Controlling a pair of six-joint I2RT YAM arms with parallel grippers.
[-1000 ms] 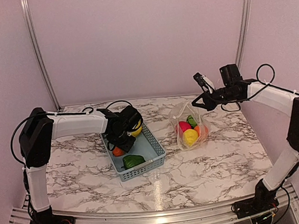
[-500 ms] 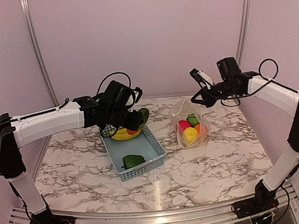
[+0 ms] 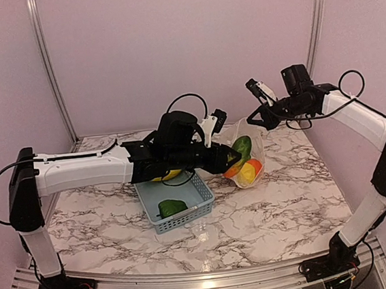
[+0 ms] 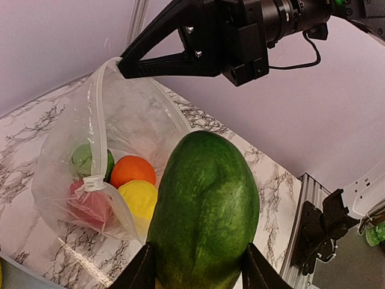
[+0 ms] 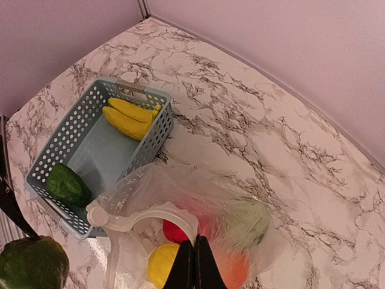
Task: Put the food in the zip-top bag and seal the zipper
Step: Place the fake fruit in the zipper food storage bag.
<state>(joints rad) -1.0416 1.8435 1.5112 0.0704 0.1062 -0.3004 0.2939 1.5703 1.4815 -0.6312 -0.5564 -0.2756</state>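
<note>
My left gripper (image 3: 231,156) (image 4: 201,265) is shut on a large green toy fruit (image 3: 241,147) (image 4: 204,211) and holds it at the open mouth of the zip-top bag (image 3: 249,159) (image 4: 60,180). My right gripper (image 3: 253,119) (image 5: 194,260) is shut on the bag's zipper strip (image 5: 144,214) (image 4: 96,120) and holds the mouth up and open. Inside the bag lie orange (image 4: 132,170), yellow (image 4: 141,198) (image 5: 161,265), red (image 5: 174,232) and green (image 4: 90,159) pieces. Yellow bananas (image 5: 129,117) and a dark green piece (image 3: 171,207) (image 5: 69,185) lie in the basket.
The blue-grey mesh basket (image 3: 201,197) (image 5: 153,135) stands on the marble table left of the bag, partly under my left arm. Pink walls enclose the back and sides. The table's metal front rail (image 3: 206,280) runs along the near edge.
My left gripper lifted the green fruit out of the basket and carried it right to the bag's mouth. My right gripper kept hold of the bag edge, shifting slightly.
</note>
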